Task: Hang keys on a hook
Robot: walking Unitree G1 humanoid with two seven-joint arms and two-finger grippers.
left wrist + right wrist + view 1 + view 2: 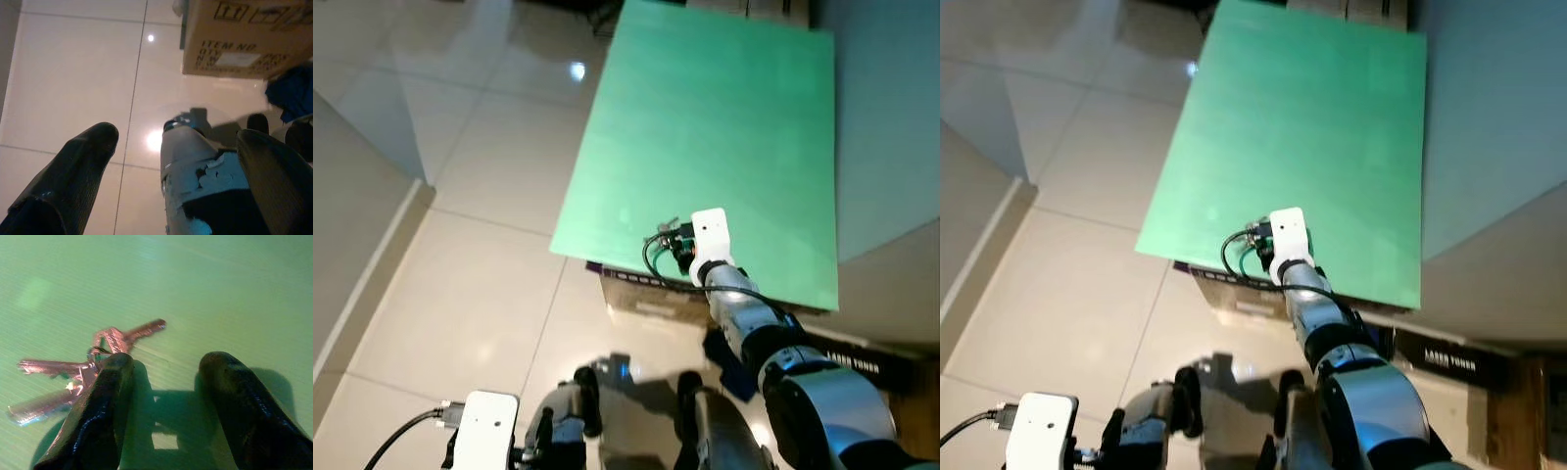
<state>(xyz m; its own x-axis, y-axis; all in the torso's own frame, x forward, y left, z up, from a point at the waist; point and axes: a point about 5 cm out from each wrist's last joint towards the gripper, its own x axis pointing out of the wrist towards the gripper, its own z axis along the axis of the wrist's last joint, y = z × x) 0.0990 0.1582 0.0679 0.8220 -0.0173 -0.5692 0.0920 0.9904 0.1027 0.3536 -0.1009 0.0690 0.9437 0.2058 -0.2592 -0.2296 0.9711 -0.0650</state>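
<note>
A bunch of metal keys (93,367) lies flat on a green board (220,284). One key points away from the ring and two others fan out to the side. My right gripper (166,364) is open and low over the board, and one fingertip (115,369) touches the edge of the key bunch. From the head camera, my right arm reaches over the near edge of the green board (705,127), with the right gripper (674,241) just past its white wrist camera. My left gripper (176,142) hangs open over the floor beside my leg.
The green board rests on a cardboard box (646,294) standing on a glossy tiled floor (480,294). A blue cloth (724,357) and a black carton (862,362) lie by the box. A grey wall (352,225) runs along the left.
</note>
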